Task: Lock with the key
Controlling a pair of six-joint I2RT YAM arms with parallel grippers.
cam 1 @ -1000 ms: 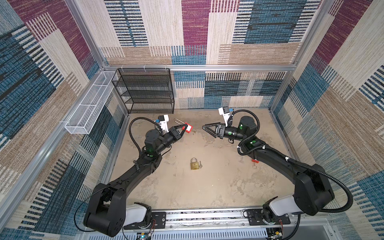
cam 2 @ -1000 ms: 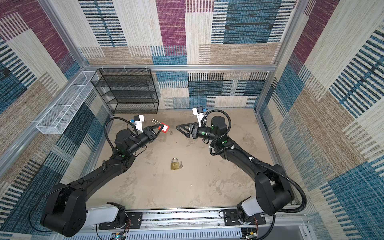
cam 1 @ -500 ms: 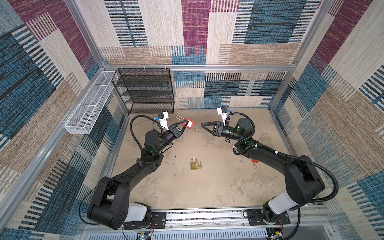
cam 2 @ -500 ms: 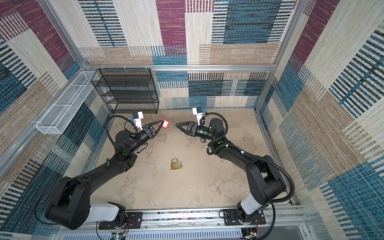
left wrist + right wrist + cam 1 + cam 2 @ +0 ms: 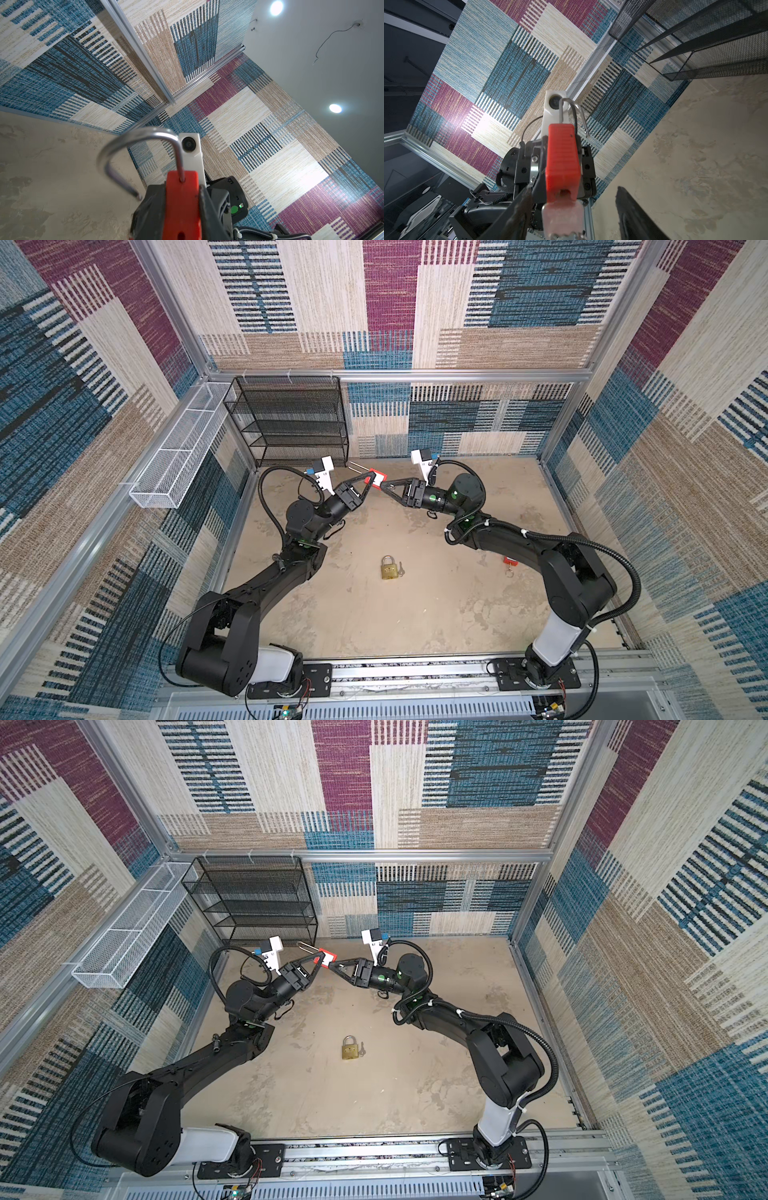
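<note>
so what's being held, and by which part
The red plastic padlock with steel shackle, clamped by its body in the left gripper; the right gripper holds nothing.

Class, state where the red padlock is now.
In a top view the red padlock is gripped by the left gripper above the back centre of the floor, beside the black mesh shelf, the right gripper close on its right.

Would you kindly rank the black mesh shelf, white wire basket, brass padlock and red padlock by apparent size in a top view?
1. black mesh shelf
2. white wire basket
3. brass padlock and red padlock: alike; the red one is raised nearer the camera, so unranked.
</note>
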